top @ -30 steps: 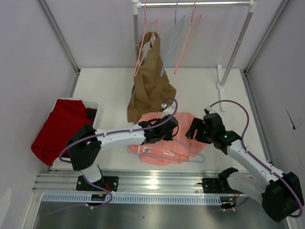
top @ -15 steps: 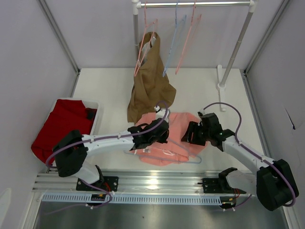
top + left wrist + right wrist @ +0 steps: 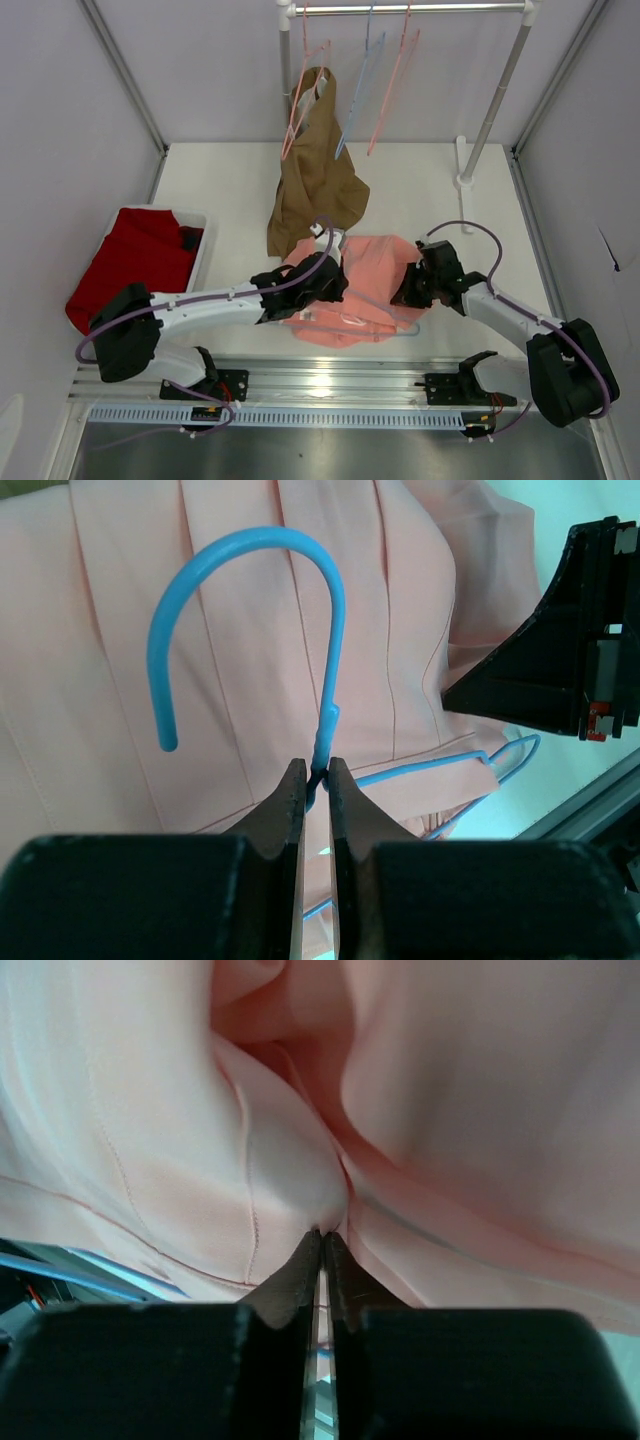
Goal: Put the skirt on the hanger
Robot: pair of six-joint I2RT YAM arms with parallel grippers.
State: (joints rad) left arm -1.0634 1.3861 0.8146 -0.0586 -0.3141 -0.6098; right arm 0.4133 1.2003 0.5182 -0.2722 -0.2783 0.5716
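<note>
Skirt (image 3: 372,270), salmon-pink and pleated, lies crumpled on the white table (image 3: 230,190) near the front edge, between my two arms. From the overhead camera, the left gripper (image 3: 322,282) sits on the skirt's left half and the right gripper (image 3: 408,292) at its right edge. Behind the skirt a brown garment (image 3: 315,185) hangs from the rail (image 3: 420,8), with pink hangers (image 3: 300,100) beside it. A dark red cloth (image 3: 130,265) lies at far left.

Left wrist camera: the hanger (image 3: 338,630), thin and pale blue, lies on top of the skirt with its hook pointing away from the camera. My left jaws are almost fully closed, pinching the hanger's neck just below the hook. One hanger arm runs off to the right and slips under a fold of fabric near the right gripper. I cannot see the rest of the triangle.

Right wrist camera: pink fabric fills the frame. The right jaws are closed to a sliver, nipping a small fold of skirt. A blue line at lower left is probably the hanger's wire.

I judge the step in hand to be drawing the skirt's edge over the hanger arm. To do it well I would hold the neck firm so the hanger cannot pivot, then pull the pinched fold in short moves along the arm. So thin a pinch could slip, so I would go slowly.
</note>
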